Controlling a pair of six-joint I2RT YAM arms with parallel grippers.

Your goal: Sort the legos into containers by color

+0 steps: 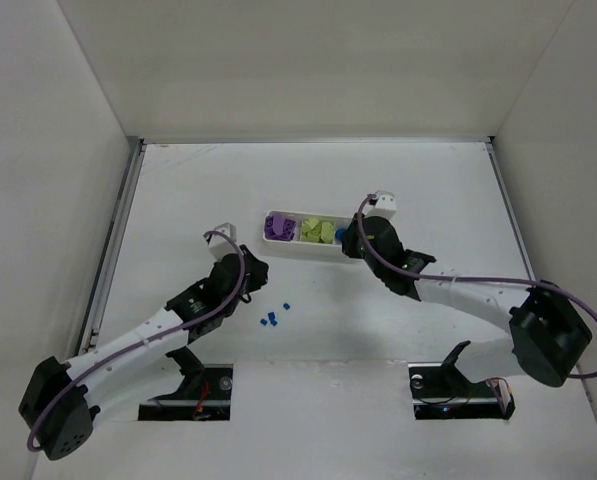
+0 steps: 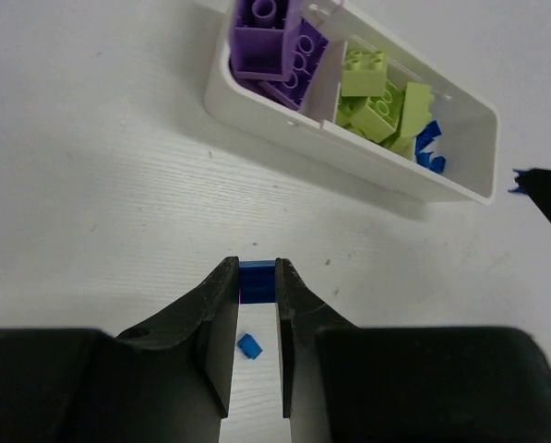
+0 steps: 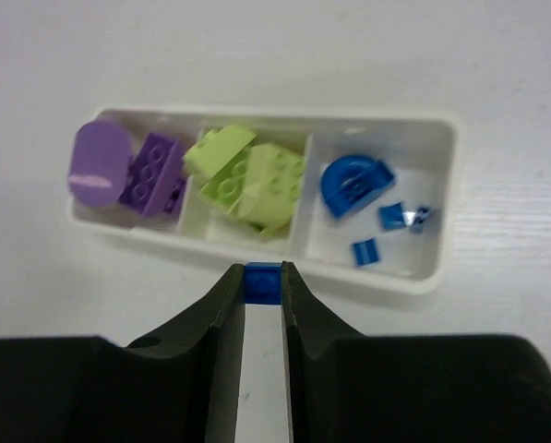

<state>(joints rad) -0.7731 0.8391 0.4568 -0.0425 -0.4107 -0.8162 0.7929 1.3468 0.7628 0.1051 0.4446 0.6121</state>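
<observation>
Blue plastic is seen in both grips. A small blue brick (image 2: 257, 282) is clamped between the fingertips of the left gripper (image 2: 257, 274), which is held above the table (image 2: 90, 185) and apart from the tray (image 2: 284, 129). 1 loose blue piece (image 2: 249, 345) is seen lying on the table beneath the fingers.

A blue block (image 3: 262, 284) is pinched in the same way by the right gripper (image 3: 261, 274), which is positioned by the tray's near wall. The block does not touch that wall.

The long white tray is divided into 3 compartments set side by side. From the right wrist view, purple bricks (image 3: 127, 171) are held in the left compartment and yellow-green bricks (image 3: 257, 180) are piled in the middle 1. A curved blue piece (image 3: 353, 182) and 3 tiny blue pieces (image 3: 365, 251) are held in the right compartment.

From above, a few scattered blue bits (image 1: 270, 320) are seen on the table near the left gripper, well apart from the tray.
</observation>
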